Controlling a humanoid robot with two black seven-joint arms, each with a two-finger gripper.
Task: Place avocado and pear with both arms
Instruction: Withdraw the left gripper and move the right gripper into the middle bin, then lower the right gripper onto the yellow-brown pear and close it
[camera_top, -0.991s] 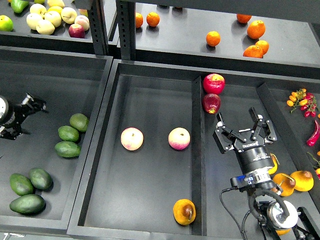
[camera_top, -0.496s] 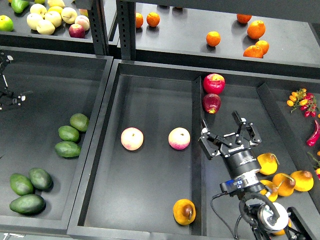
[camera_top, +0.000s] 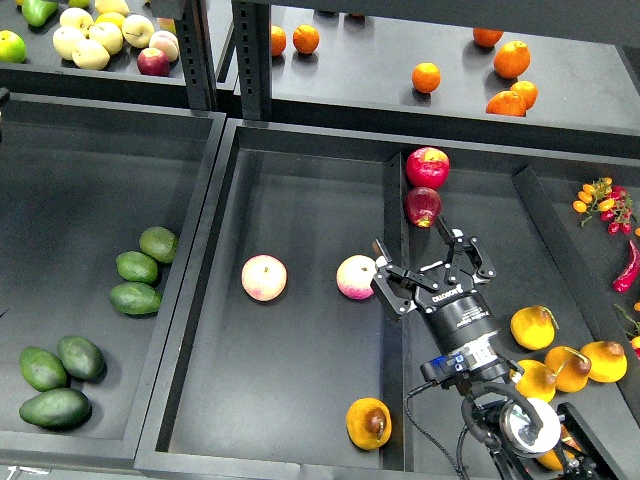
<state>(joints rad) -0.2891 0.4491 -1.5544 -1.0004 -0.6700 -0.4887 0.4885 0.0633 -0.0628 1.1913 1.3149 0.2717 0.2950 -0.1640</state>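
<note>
The pear, yellow-orange with a brown blotch, lies at the front right of the middle tray. Three dark green avocados lie at the front left of the left tray; the longest, teardrop-shaped avocado is nearest the front. My right gripper is open and empty. It hovers over the divider between the middle and right trays, just right of a pink-cream fruit and well behind the pear. My left gripper is out of view.
A second pink-cream fruit lies in the middle tray. Three lighter avocados lie in the left tray. Two red apples and several yellow pears lie in the right tray. Oranges sit on the back shelf.
My right gripper has moved left, from over the right tray to the divider beside the pink-cream fruit. My left gripper has moved up and left, out of view.
</note>
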